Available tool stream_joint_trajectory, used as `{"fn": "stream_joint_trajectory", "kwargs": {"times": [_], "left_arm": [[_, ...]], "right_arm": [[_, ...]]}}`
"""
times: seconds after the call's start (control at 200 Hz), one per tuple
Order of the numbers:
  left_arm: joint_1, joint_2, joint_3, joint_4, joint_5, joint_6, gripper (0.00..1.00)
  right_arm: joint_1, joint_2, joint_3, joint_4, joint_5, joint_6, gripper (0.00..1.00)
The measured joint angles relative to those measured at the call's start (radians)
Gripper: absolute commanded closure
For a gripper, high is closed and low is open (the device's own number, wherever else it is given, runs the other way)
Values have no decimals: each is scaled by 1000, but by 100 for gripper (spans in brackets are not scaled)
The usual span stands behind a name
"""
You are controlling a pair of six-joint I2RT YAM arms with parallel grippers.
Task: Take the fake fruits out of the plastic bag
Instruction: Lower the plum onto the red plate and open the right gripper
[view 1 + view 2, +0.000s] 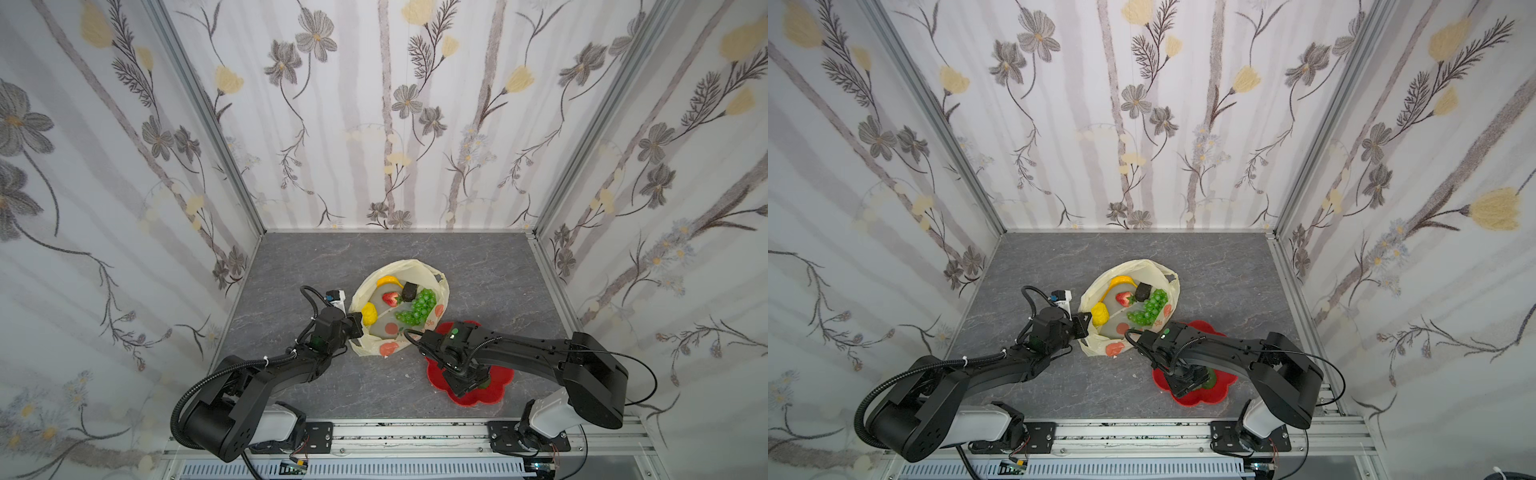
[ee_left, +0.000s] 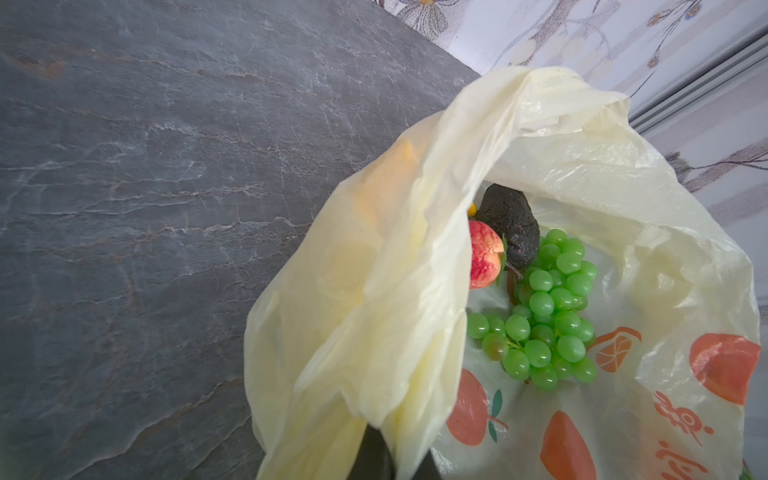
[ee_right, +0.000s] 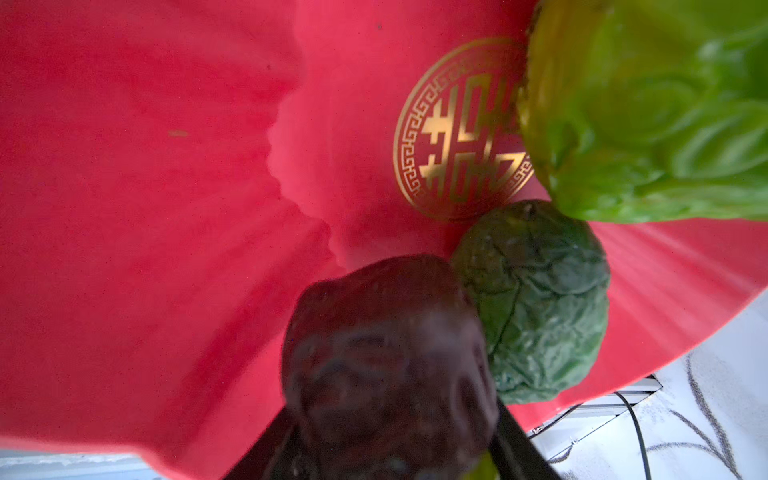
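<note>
Left fingers (image 2: 376, 457) pinch plastic bag (image 2: 415, 270) rim; right fingers (image 3: 523, 449) flank blackish-brown fruit (image 3: 386, 353) lengthwise, grip unclear.

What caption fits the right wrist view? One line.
Right claw straddles a blackish-brown fruit over the red dish, beside the dark green avocado.

dark fruit (image 3: 386, 353) blurred, lime-green fruit (image 3: 648, 104) cut off at edge

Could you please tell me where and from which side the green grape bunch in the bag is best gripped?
Probably the narrow near end of the grape bunch, from above through the open plastic bag: it lies flat and uncovered there.
</note>
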Motion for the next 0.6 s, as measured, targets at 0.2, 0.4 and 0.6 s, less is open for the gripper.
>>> {"fn": "stream_joint_trajectory", "kwargs": {"times": [0.2, 0.4, 0.6], "left_arm": [[0, 0, 0, 0, 0, 0, 100], [0, 0, 0, 0, 0, 0, 100], [0, 0, 0, 0, 0, 0, 100]], "right_arm": [[0, 9, 16, -2, 18, -7, 40], [0, 9, 32, -4, 32, -7, 42], [0, 9, 54, -12, 53, -6, 39]]}}
